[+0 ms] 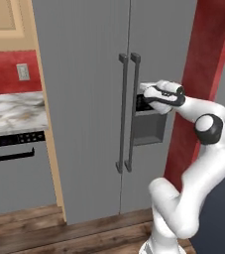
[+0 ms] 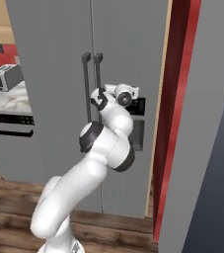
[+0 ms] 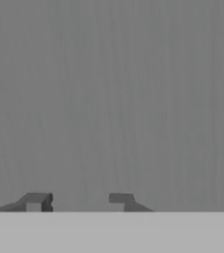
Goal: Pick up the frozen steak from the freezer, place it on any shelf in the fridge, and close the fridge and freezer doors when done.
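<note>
Just two closed doors (image 1: 84,109), two bar handles (image 1: 129,111).

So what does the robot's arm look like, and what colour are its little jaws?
The arm is smooth, shiny white, made of fat rounded tube sections like bent sausages, with black rings at the joints. The hand is white with a black band. Its gripper has two small, square dark grey jaws. No cables or markings show.
</note>
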